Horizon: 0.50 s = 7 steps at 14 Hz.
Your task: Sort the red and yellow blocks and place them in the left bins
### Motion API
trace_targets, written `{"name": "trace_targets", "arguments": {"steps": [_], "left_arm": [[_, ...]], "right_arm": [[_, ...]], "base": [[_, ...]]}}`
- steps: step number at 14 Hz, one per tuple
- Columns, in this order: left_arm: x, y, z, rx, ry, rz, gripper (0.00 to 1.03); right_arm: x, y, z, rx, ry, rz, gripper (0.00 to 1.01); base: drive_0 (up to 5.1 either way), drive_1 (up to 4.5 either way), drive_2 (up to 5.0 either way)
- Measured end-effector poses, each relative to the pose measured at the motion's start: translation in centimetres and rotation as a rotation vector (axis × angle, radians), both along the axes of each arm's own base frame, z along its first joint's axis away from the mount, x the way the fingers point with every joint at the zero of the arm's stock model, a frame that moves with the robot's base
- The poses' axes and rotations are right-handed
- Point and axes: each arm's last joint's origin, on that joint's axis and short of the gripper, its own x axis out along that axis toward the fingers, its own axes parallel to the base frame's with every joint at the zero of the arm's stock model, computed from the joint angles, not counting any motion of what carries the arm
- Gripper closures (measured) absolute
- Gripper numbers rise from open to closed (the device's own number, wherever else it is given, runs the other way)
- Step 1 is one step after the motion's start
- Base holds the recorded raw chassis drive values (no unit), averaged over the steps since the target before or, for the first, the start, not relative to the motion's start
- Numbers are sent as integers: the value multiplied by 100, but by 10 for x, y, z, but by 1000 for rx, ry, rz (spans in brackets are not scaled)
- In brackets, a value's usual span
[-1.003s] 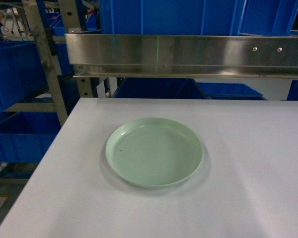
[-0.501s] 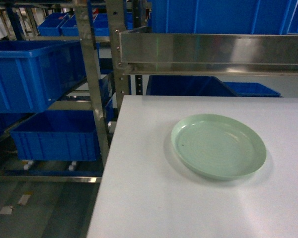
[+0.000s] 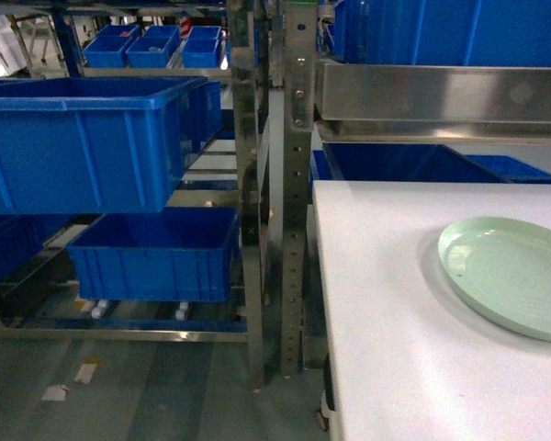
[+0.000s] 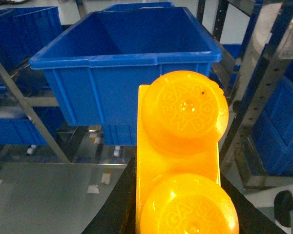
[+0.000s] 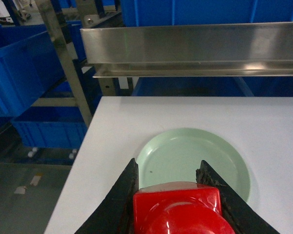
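Item one: glossy orange-yellow plastic brick (image 4: pixel 183 161) with two round embossed studs, clenched in the left gripper (image 4: pixel 178 204), its dark jaws pressing the brick's long flanks; judged light, rigid and slick, so the flat sides are the sound hold and the domed studs a poor one. Item two: glossy red plastic brick (image 5: pixel 178 209), likewise pinched between the black jaws of the right gripper (image 5: pixel 176 202), hovering in the air short of the round pale green plate (image 5: pixel 193 158). Neither gripper shows in the head view. Surface: matte white tabletop (image 3: pixel 395 331) bearing the plate, with a brushed steel shelf rail (image 5: pixel 195 48) beyond the plate. Room: left of the plate, past the table edge, a perforated steel rack (image 3: pixel 294 184) carrying deep bright-blue plastic crates (image 3: pixel 83 138), one open crate (image 4: pixel 122 53) lying ahead of the yellow brick; grey floor below.
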Motion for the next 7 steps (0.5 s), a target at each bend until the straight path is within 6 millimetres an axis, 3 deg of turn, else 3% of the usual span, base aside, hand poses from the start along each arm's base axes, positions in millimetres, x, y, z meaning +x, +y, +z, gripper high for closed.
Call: {"name": "trace_targets", "arguments": {"steps": [7], "left_arm": [[0, 0, 0, 0, 1, 1, 77]], "right_arm": [[0, 0, 0, 0, -4, 0, 73]], "base": [[-494, 249, 249]]}}
